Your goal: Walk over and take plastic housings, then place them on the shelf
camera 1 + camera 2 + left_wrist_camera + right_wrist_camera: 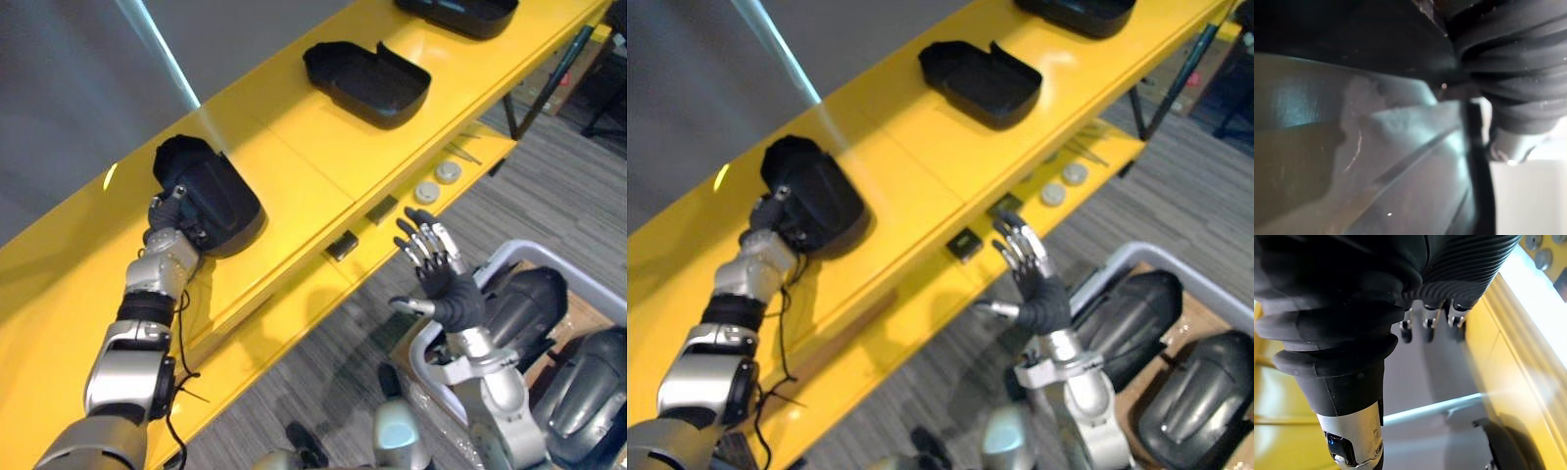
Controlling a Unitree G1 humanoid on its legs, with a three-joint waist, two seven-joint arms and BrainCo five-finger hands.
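Observation:
A black plastic housing [214, 194] lies on the top board of the yellow shelf [294, 147], toward its left part. My left hand [174, 213] is pressed against the housing's left side; its dark ribbed cover shows beside the housing [1352, 29] in the left wrist view. My right hand [439, 266] hangs in the air in front of the shelf, open, fingers straight and pointing up, holding nothing. It is above the near corner of a grey bin [509, 257] that holds more black housings [529, 299].
Two more housings [367, 83] [460, 12] lie further right on the shelf top. The lower ledge carries two round discs [437, 182] and small dark blocks [342, 245]. A black table leg [549, 78] stands at the far right on grey carpet.

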